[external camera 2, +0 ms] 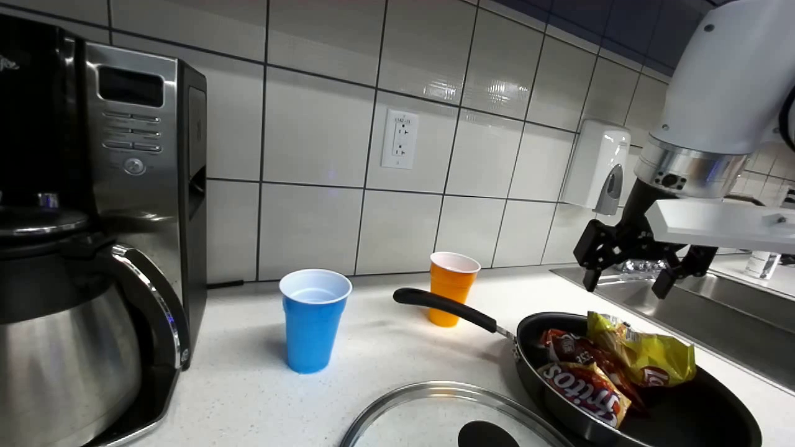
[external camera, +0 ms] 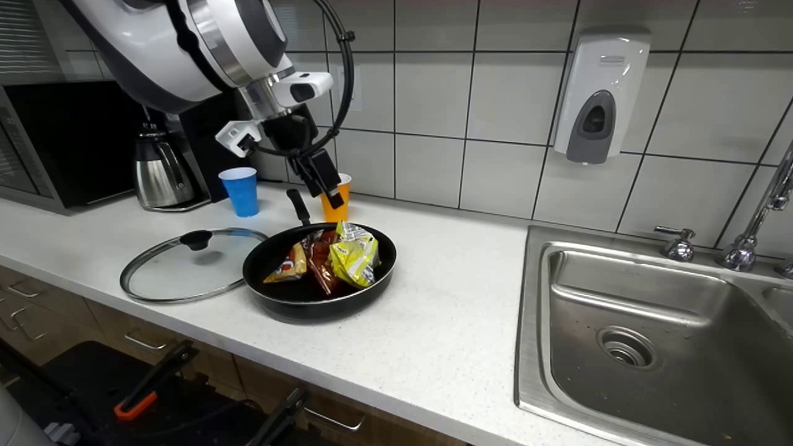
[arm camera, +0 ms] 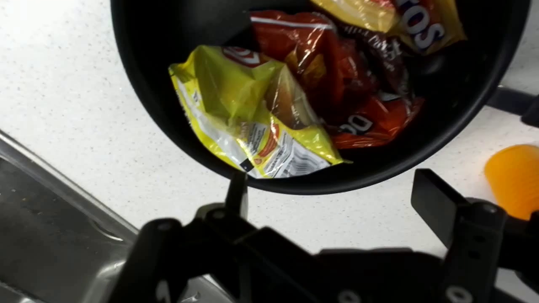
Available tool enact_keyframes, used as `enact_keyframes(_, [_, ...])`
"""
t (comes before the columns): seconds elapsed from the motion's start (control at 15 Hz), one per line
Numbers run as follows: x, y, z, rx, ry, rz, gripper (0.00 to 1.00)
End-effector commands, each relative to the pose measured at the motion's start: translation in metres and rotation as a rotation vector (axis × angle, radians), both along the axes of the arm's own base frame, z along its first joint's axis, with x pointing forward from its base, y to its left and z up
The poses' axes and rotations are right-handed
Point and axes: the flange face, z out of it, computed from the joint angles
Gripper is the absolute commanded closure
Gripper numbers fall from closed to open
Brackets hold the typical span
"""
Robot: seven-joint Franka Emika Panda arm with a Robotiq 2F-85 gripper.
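Any reach down from here looks best made by first bringing the pincer (external camera 2: 627,287) forward over the middle of the pan (external camera: 322,311), since its fingers (arm camera: 436,206) appear to hang above the back rim, nearest the wall (external camera: 427,167), and a straight drop could knock it. The fingers are spread wide, hold nothing and touch nothing. Nearest below them, the yellow bag (arm camera: 248,113) lies in the pan, its barcode end close to that rim; a raised fold would likely pinch better than a flat face, with a gentle squeeze, as the wrapper seems thin. It overlaps part of the red bag (arm camera: 337,80), so a slow, straight pull should help keep the two from dragging together. Farther across, toward the lid (external camera: 186,272), sits the gold bag (external camera 2: 587,394). The orange cup (external camera 2: 452,288) stands behind the pan, near the handle (external camera 2: 446,305), so sideways swings there want care. The lid lies on the counter (external camera: 446,297) just beside the pan; whether they touch I cannot tell. Beyond it stands the blue cup (external camera 2: 315,326), and well apart, on the opposite side, is the sink (external camera: 531,322).
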Motion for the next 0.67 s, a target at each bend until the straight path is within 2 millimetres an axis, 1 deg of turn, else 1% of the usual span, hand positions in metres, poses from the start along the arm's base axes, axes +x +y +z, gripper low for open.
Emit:
enact_keyframes(0.0, [-0.023,0.025,0.01,0.078,-0.018,0.049,0.0])
enact_keyframes(0.2, [-0.033,0.051,0.009,0.124,-0.018,0.108,0.0])
enact_keyframes(0.4, [-0.039,0.077,0.004,0.177,-0.017,0.175,0.0])
enact_keyframes(0.6, [-0.042,0.098,0.004,0.234,-0.023,0.226,0.0])
